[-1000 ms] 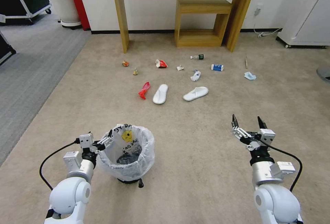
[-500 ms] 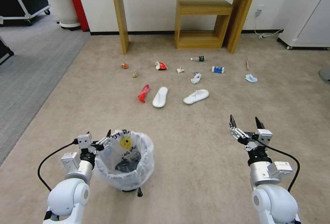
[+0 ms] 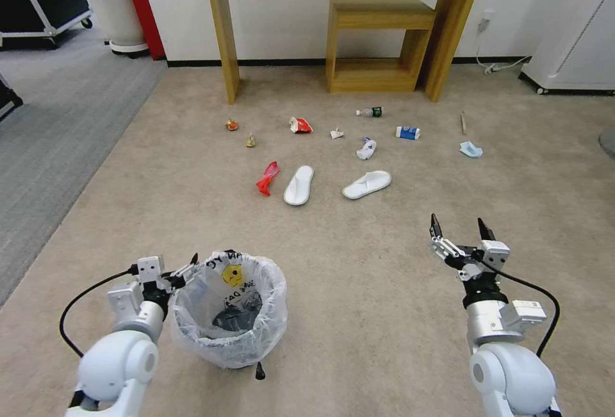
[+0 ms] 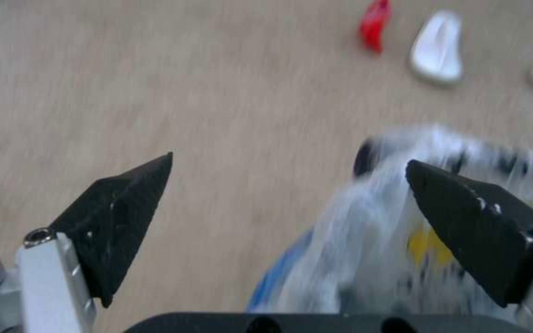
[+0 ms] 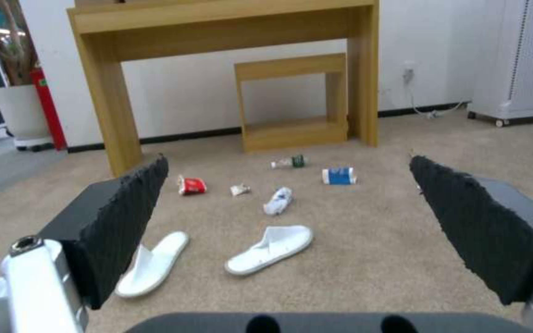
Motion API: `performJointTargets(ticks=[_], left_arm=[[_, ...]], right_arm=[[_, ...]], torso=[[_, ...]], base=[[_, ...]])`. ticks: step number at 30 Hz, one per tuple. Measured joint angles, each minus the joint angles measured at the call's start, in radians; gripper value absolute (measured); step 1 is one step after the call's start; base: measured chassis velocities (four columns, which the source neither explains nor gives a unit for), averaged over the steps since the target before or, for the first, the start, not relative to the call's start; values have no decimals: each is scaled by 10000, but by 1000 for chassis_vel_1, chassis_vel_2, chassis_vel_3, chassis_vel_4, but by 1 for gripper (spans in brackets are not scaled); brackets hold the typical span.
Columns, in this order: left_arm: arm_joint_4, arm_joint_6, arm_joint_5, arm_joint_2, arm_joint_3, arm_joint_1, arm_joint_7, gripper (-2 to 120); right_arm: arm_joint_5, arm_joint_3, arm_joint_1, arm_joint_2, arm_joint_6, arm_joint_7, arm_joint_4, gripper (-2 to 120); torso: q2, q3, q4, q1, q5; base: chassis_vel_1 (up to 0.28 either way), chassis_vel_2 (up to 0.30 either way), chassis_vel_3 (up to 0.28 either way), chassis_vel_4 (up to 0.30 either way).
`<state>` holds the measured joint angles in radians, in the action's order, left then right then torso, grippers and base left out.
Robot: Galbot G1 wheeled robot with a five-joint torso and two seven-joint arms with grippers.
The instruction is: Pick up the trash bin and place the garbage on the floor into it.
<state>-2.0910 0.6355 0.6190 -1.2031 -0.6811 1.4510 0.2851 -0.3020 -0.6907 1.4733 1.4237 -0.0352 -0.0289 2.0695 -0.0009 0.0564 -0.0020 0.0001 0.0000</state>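
Note:
The trash bin [image 3: 227,314], black with a crinkly white bag, stands on the beige floor [image 3: 359,276] close in front of me. My left gripper [image 3: 182,266] is open at the bin's left rim, and the blurred bag [image 4: 365,231] lies under one finger [image 4: 470,217]. My right gripper [image 3: 457,221] hovers open over bare carpet to the right, also open in its wrist view [image 5: 288,159]. The garbage lies farther ahead: a red bag [image 3: 268,178], two white slippers [image 3: 299,184] [image 3: 366,184], a wrapper [image 3: 300,125], a bottle [image 3: 369,111], a carton [image 3: 407,132], a mask [image 3: 470,149] and a stick [image 3: 462,123].
A wooden console table [image 3: 221,32] and a wooden cube stool [image 3: 378,39] stand against the far wall behind the litter. A white cabinet [image 3: 576,26] is at the right, a darker grey carpet strip [image 3: 51,135] and a plant pot [image 3: 118,13] at the left.
The whole view has shifted, with the bin and litter lower in the picture. My left gripper has drawn back and down, staying at the bin's rim. The right gripper holds its pose.

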Motion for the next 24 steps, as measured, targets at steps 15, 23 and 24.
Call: performJointTargets(ticks=[15, 23, 24], left_arm=[[-875, 1084, 3339, 849, 504, 539, 2479, 100], [-130, 1050, 3391, 807, 844, 359, 2488, 100], [-130, 1050, 3391, 807, 844, 359, 2488, 100]], right_arm=[[-226, -100, -160, -64, 34, 68, -158, 100], [-379, -138, -163, -67, 177, 177, -72, 100], [-379, -138, -163, -67, 177, 177, -72, 100]], torso=[[0, 0, 0, -1, -1], [0, 0, 0, -1, -1], [0, 0, 0, -1, -1]], base=[[0, 0, 0, 0], [0, 0, 0, 0], [0, 0, 0, 0]])
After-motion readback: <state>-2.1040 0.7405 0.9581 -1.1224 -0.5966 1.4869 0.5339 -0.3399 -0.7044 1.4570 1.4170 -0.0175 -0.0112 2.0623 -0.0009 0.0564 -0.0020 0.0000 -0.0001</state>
